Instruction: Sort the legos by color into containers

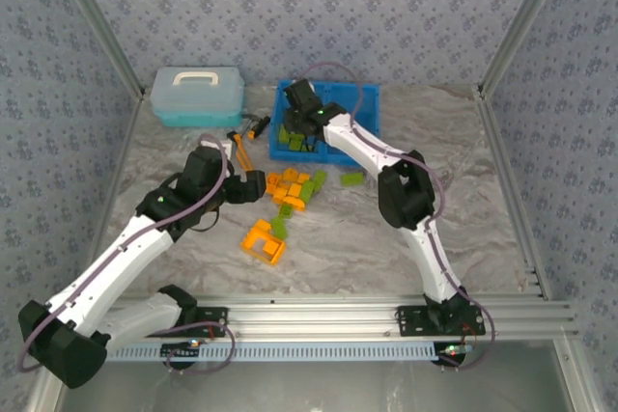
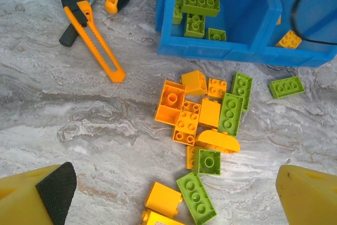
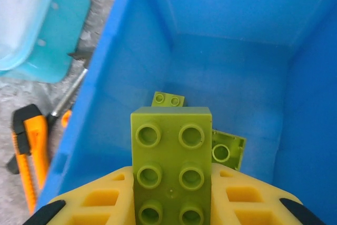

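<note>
Drop-off step. Pinching a green lego (image 3: 171,162) in the right gripper (image 3: 171,204) over the blue bin's (image 3: 113,93) left compartment (image 3: 231,77), other greens (image 3: 227,150) below. Next: spread those jaws. Hovering the left gripper (image 2: 174,193), spread wide, above the near pile (image 2: 202,114).

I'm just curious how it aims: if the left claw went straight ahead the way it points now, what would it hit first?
Probably the loose pile of orange and green legos on the table; depth is hard to judge.
</note>
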Tool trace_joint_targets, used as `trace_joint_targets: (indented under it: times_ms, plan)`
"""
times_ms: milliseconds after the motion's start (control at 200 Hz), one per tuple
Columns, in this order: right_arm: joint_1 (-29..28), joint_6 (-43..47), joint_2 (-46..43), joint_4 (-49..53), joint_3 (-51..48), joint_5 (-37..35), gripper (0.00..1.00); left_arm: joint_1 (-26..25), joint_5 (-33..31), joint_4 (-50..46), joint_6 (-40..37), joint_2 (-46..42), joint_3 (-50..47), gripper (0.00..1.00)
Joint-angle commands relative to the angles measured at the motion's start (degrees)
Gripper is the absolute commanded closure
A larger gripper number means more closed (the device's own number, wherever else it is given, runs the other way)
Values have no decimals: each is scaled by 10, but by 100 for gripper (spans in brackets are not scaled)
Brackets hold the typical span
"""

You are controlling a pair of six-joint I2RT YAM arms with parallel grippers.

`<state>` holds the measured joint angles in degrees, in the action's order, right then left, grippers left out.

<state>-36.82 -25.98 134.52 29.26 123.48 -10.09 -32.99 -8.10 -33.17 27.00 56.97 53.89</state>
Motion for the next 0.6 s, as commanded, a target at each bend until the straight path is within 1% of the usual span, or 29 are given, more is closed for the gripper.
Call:
trace_joint_targets:
  times_ms: [0,130,180,230,285,310,440,480,530,595]
  plan:
    - [1,16,36,69,75,-7,70,4,8,-3,12,-16,-4,1]
    - [11,18,59,75,111,-22,68,4,10,-1,13,-14,-7,1]
    - [18,18,64,74,124,-22,66,4,11,1,13,-14,-10,1]
    - [25,14,74,87,151,-11,59,4,15,4,13,-12,-14,1]
    - [31,12,77,101,173,-1,47,4,22,7,13,-8,-19,1]
    - [30,13,76,105,180,2,44,3,26,9,13,-6,-21,1]
    - [25,35,50,98,200,26,38,0,32,15,19,24,-28,1]
    - [24,42,41,104,214,30,37,-5,32,15,20,38,-26,1]
    - [23,49,30,121,230,31,37,-16,27,15,20,63,-20,1]
    - [25,50,-1,140,231,38,37,-43,13,11,14,102,-4,4]
